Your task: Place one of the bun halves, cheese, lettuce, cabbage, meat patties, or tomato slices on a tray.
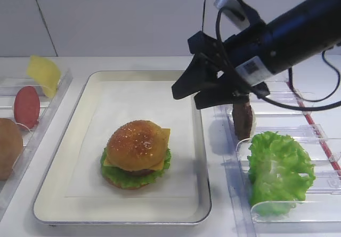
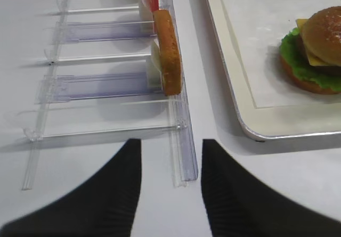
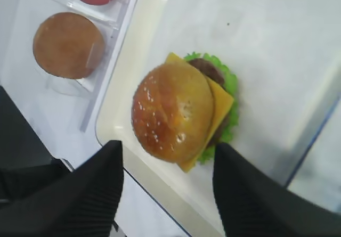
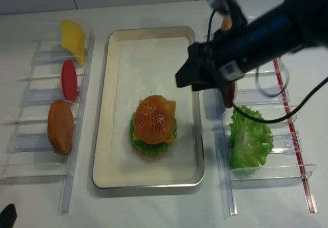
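My right pincer hangs above the far right part of the tray, jaws spread and holding nothing. Below and ahead of it, in my right wrist view, a finished stack sits on the paper liner: the bun half on top, a cheese corner poking out to one side, a meat patty edge showing under it, and lettuce frilling around the bottom. The stack lies between my two fingertips in that view, but well beneath them; I touch nothing.

By my reckoning the placing step is done for this piece and I am in the letting-go and pulling-away part. If another piece is wanted, the next move calls for lifting clear without brushing the bun, then swinging to the rack at my side, where a spare patty stands on edge just under my wrist and loose lettuce fills the nearer slot.

The bun lies dome up, flat side down. It is nearly round, so I can name no long axis for it; the cheese square sits turned cornerwise under it. The stack looks slightly offset, the bun shifted off the cheese, so a knock could slide it.

My left pincer waits well above the table beside the other rack, jaws apart and bare, with a brown bun on edge ahead of it.
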Controlling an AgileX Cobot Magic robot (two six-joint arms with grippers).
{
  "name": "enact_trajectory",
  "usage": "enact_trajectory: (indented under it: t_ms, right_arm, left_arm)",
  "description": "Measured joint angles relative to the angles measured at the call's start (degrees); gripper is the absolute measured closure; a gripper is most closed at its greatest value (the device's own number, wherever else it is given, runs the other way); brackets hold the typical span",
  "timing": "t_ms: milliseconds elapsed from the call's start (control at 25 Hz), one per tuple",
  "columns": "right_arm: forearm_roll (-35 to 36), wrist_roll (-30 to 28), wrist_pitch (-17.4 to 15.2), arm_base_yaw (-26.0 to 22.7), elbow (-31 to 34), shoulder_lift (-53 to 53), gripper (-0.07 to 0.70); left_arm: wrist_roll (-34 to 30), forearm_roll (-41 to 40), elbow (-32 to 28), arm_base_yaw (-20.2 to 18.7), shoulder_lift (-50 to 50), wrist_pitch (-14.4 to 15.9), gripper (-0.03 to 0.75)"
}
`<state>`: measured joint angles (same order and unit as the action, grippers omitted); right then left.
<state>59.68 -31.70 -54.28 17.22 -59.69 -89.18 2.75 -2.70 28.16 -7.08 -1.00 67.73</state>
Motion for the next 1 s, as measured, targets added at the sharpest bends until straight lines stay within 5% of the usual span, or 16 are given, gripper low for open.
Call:
enact_trajectory:
  t_ms: [440,800,1000]
  right_arm:
    - [-37.52,24.17,-15.29,0.00,-5.79,13.38,0.217]
    - [-51.28,30.29,-16.87,0.00,-5.18,25.87,0.217]
    - [-53.96,30.89,-17.08,0.00,2.38,35.24,0.217]
  left_arm:
    - [0.00,0.00,0.00,0.00,0.00,0.00,0.461]
    - [0.00,0.00,0.00,0.00,0.00,0.00,0.461]
    - [0.00,0.00,0.00,0.00,0.00,0.00,0.461]
